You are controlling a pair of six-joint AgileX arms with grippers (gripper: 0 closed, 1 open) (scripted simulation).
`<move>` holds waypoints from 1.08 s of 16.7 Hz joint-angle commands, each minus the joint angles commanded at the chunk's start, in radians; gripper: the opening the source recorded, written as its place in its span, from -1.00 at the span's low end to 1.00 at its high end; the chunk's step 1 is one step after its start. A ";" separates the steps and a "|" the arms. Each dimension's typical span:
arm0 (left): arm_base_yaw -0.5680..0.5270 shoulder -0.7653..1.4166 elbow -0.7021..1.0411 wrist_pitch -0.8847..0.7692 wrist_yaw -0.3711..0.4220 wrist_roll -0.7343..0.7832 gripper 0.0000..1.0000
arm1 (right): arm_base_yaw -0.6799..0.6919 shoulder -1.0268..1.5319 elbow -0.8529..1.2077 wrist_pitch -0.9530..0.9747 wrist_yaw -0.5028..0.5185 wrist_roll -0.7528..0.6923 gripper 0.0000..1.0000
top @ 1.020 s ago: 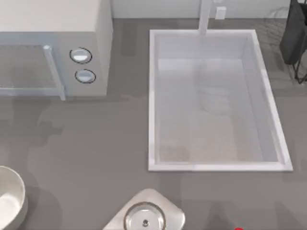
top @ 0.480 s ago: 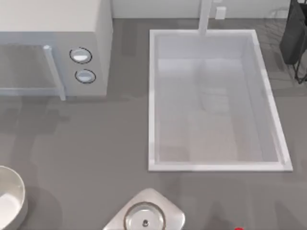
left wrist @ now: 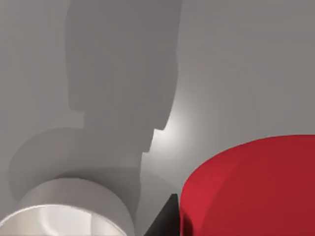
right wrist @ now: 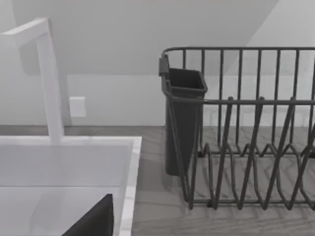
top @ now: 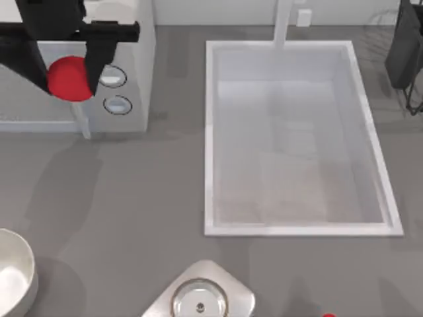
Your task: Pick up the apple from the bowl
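**Apple lifted clear of the bowl, held high in the left gripper**

Nearest the camera above the table, the left gripper hung at the table's far left with its dark fingers closed narrowly around the apple, one finger on each side of the red ball. In the left wrist view the apple sat close to the lens, with a dark finger edge beside it.

Far below, at the table's near left edge, the bowl stood off-white and glossy, well apart from the apple; what could be seen of its hollow held nothing. The left wrist view caught the bowl from above. By that, the pick looked done: the fruit was out and raised, and little seemed left beyond holding it steady.

Farther off lay the silvery plate, the sink, the microwave under the raised gripper, and the dish rack beyond the sink.

The bowl was cut off by the frame, so its far side stayed unseen. Of the right arm, a dark part appeared at the edge of its own wrist view; whether its jaws were open or closed could not be told.
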 joint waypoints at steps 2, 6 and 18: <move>-0.066 0.124 0.098 0.021 0.004 -0.067 -1.00 | 0.000 0.000 0.000 0.000 0.000 0.000 1.00; -0.121 0.253 0.216 0.060 -0.002 -0.143 -1.00 | 0.000 0.000 0.000 0.000 0.000 0.000 1.00; -0.128 0.231 -0.016 0.276 0.001 -0.143 -1.00 | 0.000 0.000 0.000 0.000 0.000 0.000 1.00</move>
